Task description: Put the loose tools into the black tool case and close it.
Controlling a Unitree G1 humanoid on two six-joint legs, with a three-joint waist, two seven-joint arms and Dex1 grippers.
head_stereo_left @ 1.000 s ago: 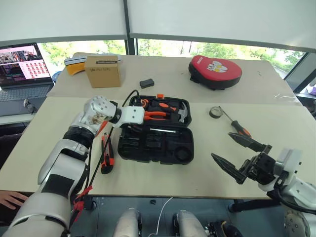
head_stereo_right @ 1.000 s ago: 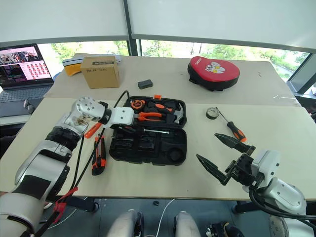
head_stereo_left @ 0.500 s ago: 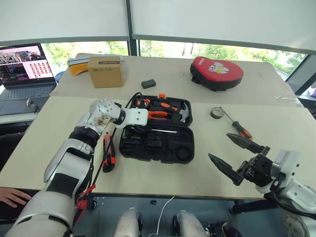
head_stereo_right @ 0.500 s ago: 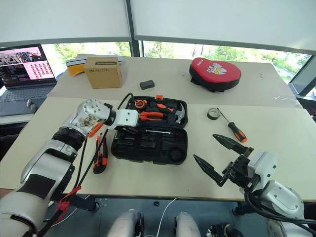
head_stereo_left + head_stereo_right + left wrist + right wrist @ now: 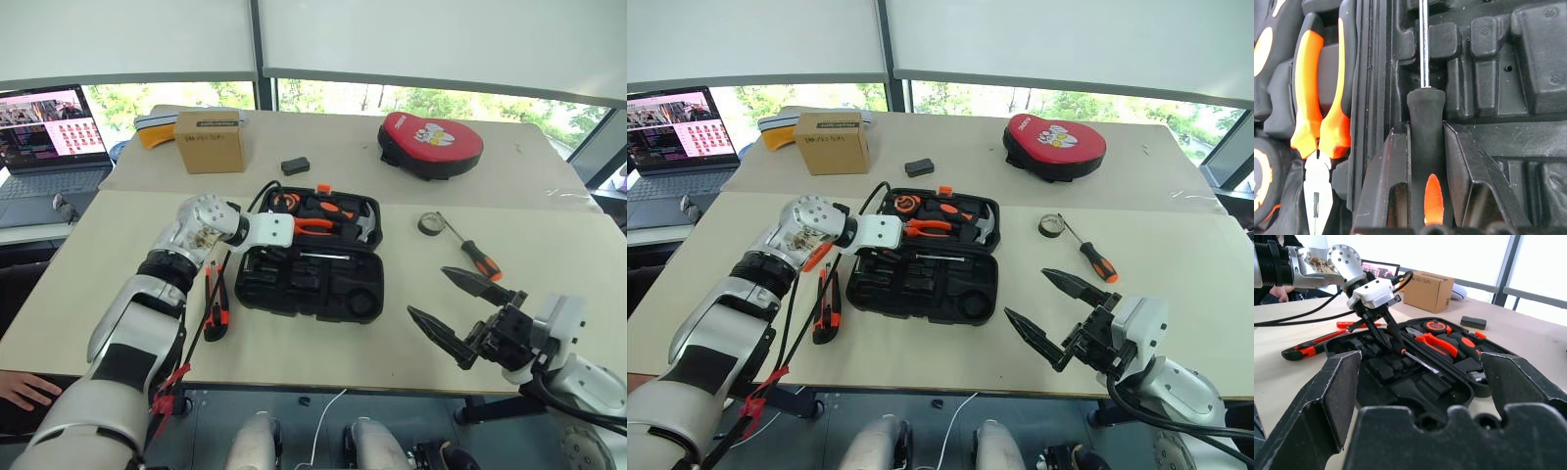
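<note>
Screwdrivers: one (image 5: 1426, 117) pinched by left gripper (image 5: 1426, 147), one (image 5: 468, 250) on table; right gripper (image 5: 460, 308) spread.

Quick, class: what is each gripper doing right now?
Left gripper: shut on a screwdriver, over the open case.
Right gripper: open, holding nothing.

Two pale benches (image 5: 509, 166) stood end to end before wide windows (image 5: 411, 98) with white blinds (image 5: 431, 39) drawn halfway, daylit green trees (image 5: 960, 98) beyond, an open laptop (image 5: 44, 132) off the far-left corner.
</note>
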